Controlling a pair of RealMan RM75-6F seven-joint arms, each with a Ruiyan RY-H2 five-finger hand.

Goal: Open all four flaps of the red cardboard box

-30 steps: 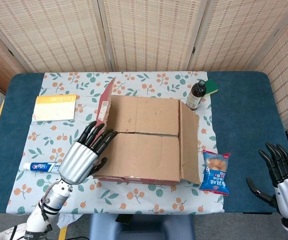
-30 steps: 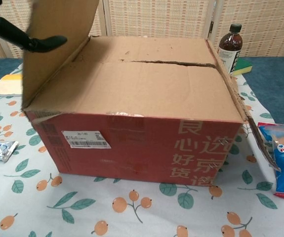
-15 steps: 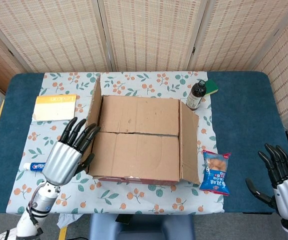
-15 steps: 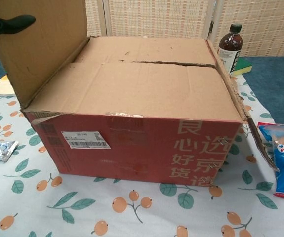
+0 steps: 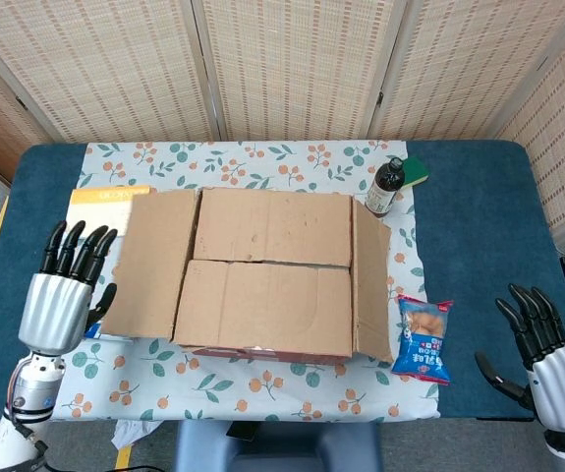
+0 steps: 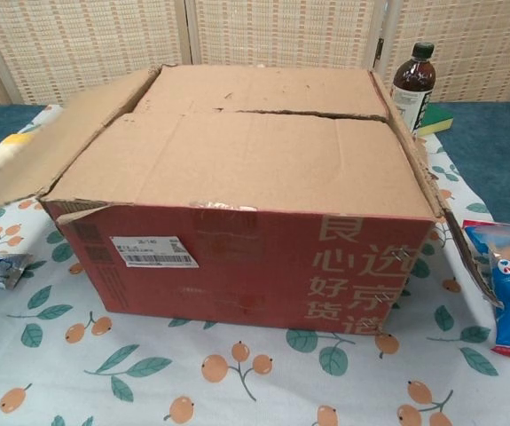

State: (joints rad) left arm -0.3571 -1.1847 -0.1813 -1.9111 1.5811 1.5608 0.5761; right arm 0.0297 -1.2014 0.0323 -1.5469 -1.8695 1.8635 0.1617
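My left hand (image 5: 58, 300): fingers spread and pointing up, holding nothing, just left of the box's left flap (image 5: 148, 262).
My right hand (image 5: 555, 369): fingers likewise apart and empty, well to the right of the box, over the blue table (image 5: 479, 236).
Red cardboard box (image 6: 263, 266): sits mid-table on the floral cloth (image 5: 262, 393), its red front with the white label facing me.
Left flap: folded out and lying almost flat, left of the box.
Right flap (image 5: 371, 280): turned down over the box's right side.
Two long flaps (image 5: 267, 265): closed across the top, meeting at a seam (image 6: 299, 114) that runs left to right.
Handling: I judge the cardboard light and fairly stiff, hinging at its creases; the worn edges could tear if yanked.
Where to take hold: fingertips under the free edge at the seam, near flap toward me, far flap away.
Around the box: bottle (image 5: 385, 187) at its far right corner, snack packet (image 5: 423, 339) right of it, yellow book (image 5: 105, 197) beyond the left flap.
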